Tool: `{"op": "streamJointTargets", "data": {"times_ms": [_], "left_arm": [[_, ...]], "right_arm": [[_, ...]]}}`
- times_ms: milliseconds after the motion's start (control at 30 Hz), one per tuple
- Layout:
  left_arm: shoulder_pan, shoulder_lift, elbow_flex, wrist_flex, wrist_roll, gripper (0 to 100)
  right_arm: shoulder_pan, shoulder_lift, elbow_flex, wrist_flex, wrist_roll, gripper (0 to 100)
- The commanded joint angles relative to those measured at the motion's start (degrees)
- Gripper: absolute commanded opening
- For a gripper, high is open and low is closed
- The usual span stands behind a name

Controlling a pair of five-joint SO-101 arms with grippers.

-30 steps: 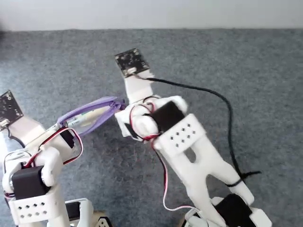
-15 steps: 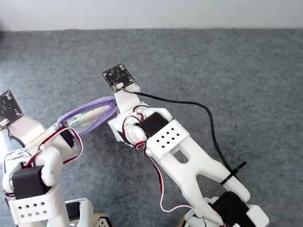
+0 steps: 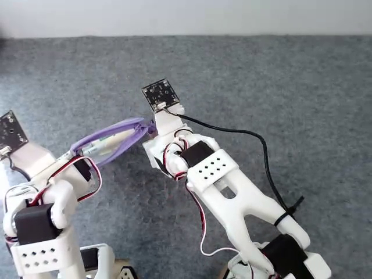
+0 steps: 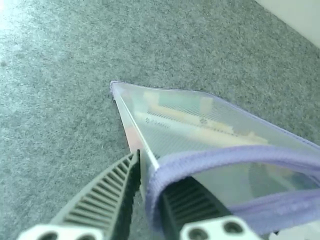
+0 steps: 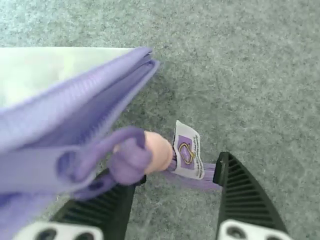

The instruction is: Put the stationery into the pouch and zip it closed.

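dangling purple-printed tag (image 5: 188, 150) beside pouch (image 5: 65, 95)

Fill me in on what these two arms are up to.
The left gripper is clamped on one end of a clear plastic pouch with purple zip trim, with pale stationery showing inside. At the pouch's other end, the right gripper is open, its jaws either side of the purple cord zip pull with a peach bead, not gripping it. Everything sits over a grey carpeted table. Whether the zip is fully closed is hard to tell.
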Motion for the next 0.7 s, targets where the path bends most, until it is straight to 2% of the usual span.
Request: {"op": "streamJointTargets", "data": {"times_ms": [0, 133, 300, 567, 667], "left_arm": [[-0.35, 0.35, -0.13, -1.32, 0.44, 1], [-0.35, 0.35, -0.13, -1.32, 0.44, 1], [-0.35, 0.35, -0.13, -1.41, 0.44, 1], [-0.35, 0.35, -0.04, -1.41, 0.44, 1], [-0.35, 0.35, -0.04, -1.41, 0.44, 1]], "right_arm": [[-0.92, -3.82, -1.76, -0.75, 0.70, 22.0], [-1.01, -7.43, -1.85, -0.84, 0.88, 21.9], [-1.01, -9.71, -1.49, -0.57, 5.19, 21.9], [-1.01, -9.63, -0.97, -0.92, 5.19, 21.7], [-1.01, -9.80, -0.97, -0.92, 5.27, 14.8]]}}
